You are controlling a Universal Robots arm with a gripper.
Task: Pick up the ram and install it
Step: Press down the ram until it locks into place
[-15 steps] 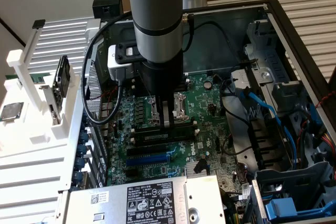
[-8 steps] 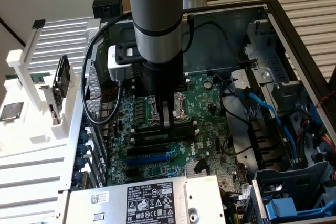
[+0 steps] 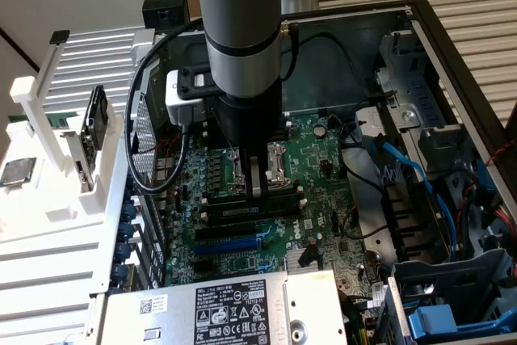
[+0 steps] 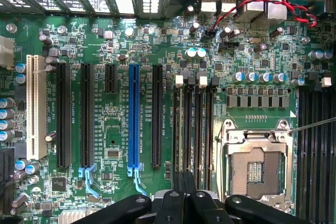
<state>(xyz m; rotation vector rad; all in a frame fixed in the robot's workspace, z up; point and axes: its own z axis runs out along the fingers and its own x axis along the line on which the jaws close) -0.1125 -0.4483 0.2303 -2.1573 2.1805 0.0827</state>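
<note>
My gripper (image 3: 258, 187) reaches down from the grey arm into the open computer case, and its tips are at the black memory slots (image 3: 250, 208) beside the processor socket (image 3: 279, 163). In the wrist view the black fingers (image 4: 173, 205) stand pressed together, so the gripper (image 4: 184, 198) is shut. They sit at the near end of the memory slots (image 4: 194, 124) with white end clips. The ram is hidden: I cannot make out a green stick between the fingers or in a slot. The open processor socket (image 4: 257, 169) lies right beside the slots.
Black expansion slots and one blue slot (image 4: 134, 119) run parallel on the green board. A white rack (image 3: 48, 199) at the exterior view's left holds a dark card (image 3: 95, 123) and a silver processor chip (image 3: 18, 171). The power supply (image 3: 218, 309), blue cables (image 3: 404, 163) and drive bays crowd the case.
</note>
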